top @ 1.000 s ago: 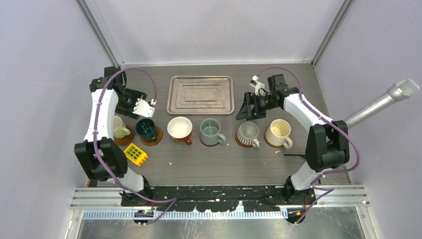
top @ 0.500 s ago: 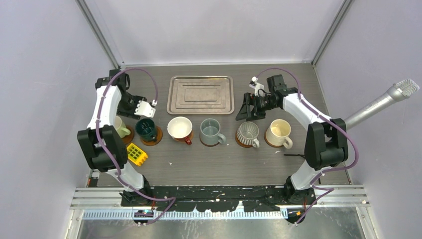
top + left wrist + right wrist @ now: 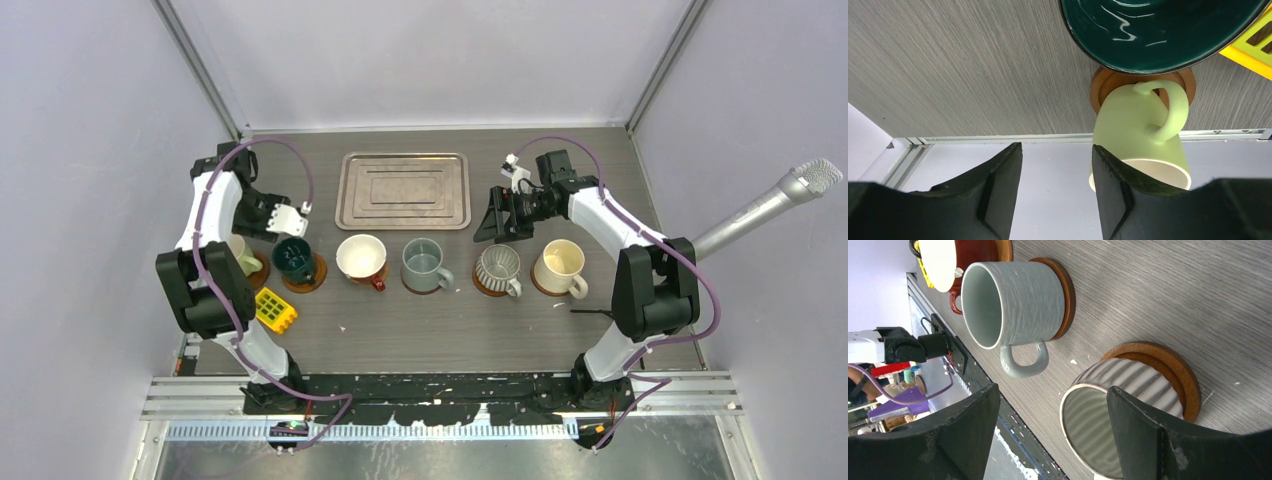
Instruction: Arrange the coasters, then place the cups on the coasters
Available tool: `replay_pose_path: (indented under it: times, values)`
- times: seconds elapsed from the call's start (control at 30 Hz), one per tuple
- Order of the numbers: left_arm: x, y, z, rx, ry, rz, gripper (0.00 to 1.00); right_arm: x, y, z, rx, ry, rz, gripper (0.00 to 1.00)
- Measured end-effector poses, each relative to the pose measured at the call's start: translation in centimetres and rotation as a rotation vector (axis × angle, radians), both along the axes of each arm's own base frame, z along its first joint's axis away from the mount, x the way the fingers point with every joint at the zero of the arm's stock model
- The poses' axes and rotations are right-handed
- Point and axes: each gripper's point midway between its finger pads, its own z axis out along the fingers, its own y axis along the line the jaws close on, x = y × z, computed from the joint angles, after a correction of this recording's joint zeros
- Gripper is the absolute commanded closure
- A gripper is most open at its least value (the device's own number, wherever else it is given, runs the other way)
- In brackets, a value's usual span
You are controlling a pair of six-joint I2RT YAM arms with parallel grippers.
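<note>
Six cups stand in a row, each on a brown coaster (image 3: 318, 272): pale green cup (image 3: 243, 262), dark green cup (image 3: 294, 259), white and red cup (image 3: 361, 257), grey-blue cup (image 3: 424, 264), ribbed cup (image 3: 497, 268) and cream cup (image 3: 560, 265). My left gripper (image 3: 288, 222) hovers just behind the pale green cup, open and holding nothing (image 3: 1055, 150). The pale green cup (image 3: 1138, 135) on its coaster (image 3: 1105, 85) shows beside one finger. My right gripper (image 3: 497, 215) hangs open behind the ribbed cup (image 3: 1128, 405); the space between its jaws (image 3: 1053, 390) is bare. The grey-blue cup (image 3: 1008, 295) sits on its coaster (image 3: 1066, 290).
A silver tray (image 3: 404, 190) lies at the back middle. A small yellow grid block (image 3: 273, 310) sits in front of the two leftmost cups. A microphone (image 3: 770, 205) pokes in from the right wall. Side walls stand close to both arms.
The left arm's gripper has come down a little and stays near the pale green cup. The right arm has barely moved.
</note>
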Motion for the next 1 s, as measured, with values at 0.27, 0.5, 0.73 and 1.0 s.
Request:
replay_pose_path:
  times: [0.27, 0.5, 0.73, 1.0]
  values:
    - [-0.7, -0.1, -1.5, 0.001, 0.032, -0.028, 0.32, 0.0, 0.0, 0.0, 0.0, 0.0, 0.0, 0.18]
    - [-1.1, 0.1, -1.9, 0.007, 0.049, -0.043, 0.23, 0.0, 0.0, 0.0, 0.0, 0.0, 0.0, 0.18]
    - [-1.8, 0.0, -2.5, 0.007, 0.071, -0.061, 0.15, 0.0, 0.0, 0.0, 0.0, 0.0, 0.0, 0.18]
    - [-2.1, 0.2, -2.6, 0.017, 0.081, -0.059, 0.13, 0.0, 0.0, 0.0, 0.0, 0.0, 0.0, 0.18]
